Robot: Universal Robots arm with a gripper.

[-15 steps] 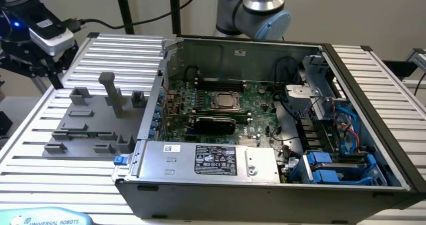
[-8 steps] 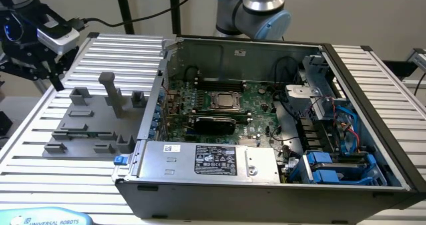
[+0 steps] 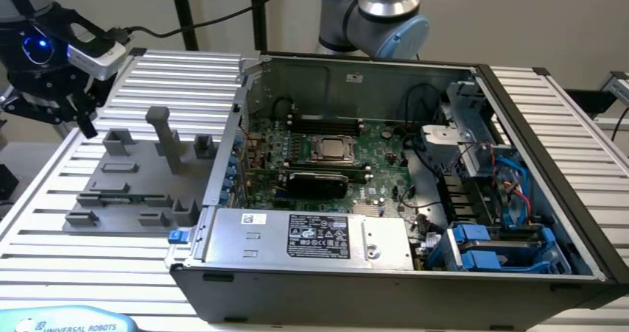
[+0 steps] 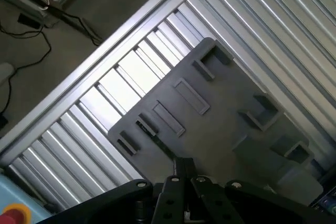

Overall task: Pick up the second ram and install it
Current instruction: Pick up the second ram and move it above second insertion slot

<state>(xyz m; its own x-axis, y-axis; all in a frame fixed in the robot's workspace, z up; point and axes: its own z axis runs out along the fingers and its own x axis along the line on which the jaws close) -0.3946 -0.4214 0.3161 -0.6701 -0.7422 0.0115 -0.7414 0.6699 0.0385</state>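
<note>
Ribbed worktop (image 3: 49, 221) carries a gray fixture plate (image 3: 132, 185). Exterior view: I see the second ram (image 3: 126, 197) lying in that plate's slot, with the claw (image 3: 84, 122) raised beyond the plate's far corner. Wrist view: claw (image 4: 182, 166) pressed together, second ram (image 4: 157, 139) on the plate just ahead.

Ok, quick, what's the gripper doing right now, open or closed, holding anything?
Gripper: closed, with nothing visibly held. It hangs over the fixture, where the ram lies.
</note>
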